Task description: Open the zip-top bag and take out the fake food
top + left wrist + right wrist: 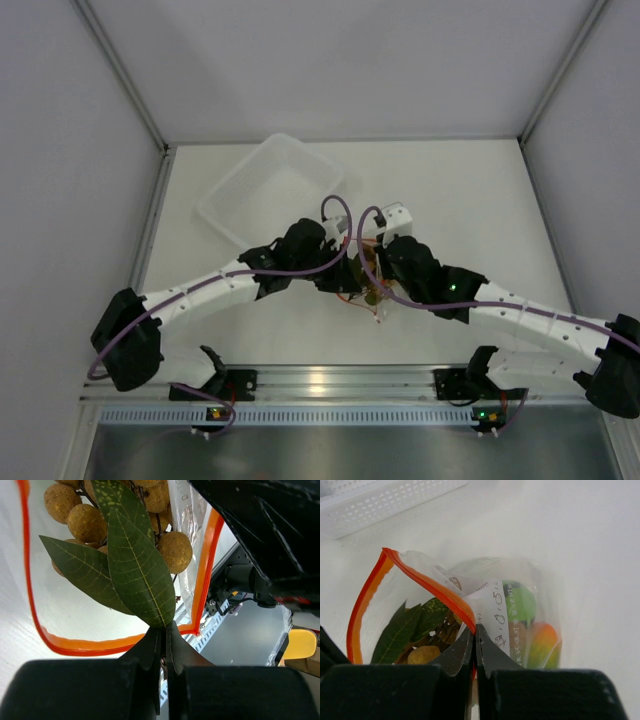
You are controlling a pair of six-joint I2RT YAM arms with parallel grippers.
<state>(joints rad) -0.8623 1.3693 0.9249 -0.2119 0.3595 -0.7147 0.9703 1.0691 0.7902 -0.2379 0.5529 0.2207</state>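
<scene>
**Top view.** Both arms meet at mid-table. The left gripper [345,275] and right gripper [380,262] crowd over the zip-top bag [373,297]. The bag lies on the white table [480,200], on the arms' side of the clear tray [225,195] and apart from it. How the jaws stand cannot be read from here.

**Left wrist view.** The left gripper [162,630] is pinched tight on a leaf of the longan cluster, in front of the orange zip strip [90,645]. The mouth gapes in a wide loop. The longan cluster [85,522], with its green leaves [135,570], sits within that loop.

**Right wrist view.** The right gripper [475,627] is clamped on one lip of the strip. The green ball [520,605] and toy mango [545,640] show through the film, deeper in the bag.

**Assessment.** The mouth is judged open, and no piece is out yet. For a clean removal, one gripper should hold its lip low and steady. The other, already pinching a leaf, should draw out the leafy cluster, which is nearest the mouth. The unheld lip may sag and close the opening, the leaves may catch on the strip, and a careless pull may lift the whole bag.
</scene>
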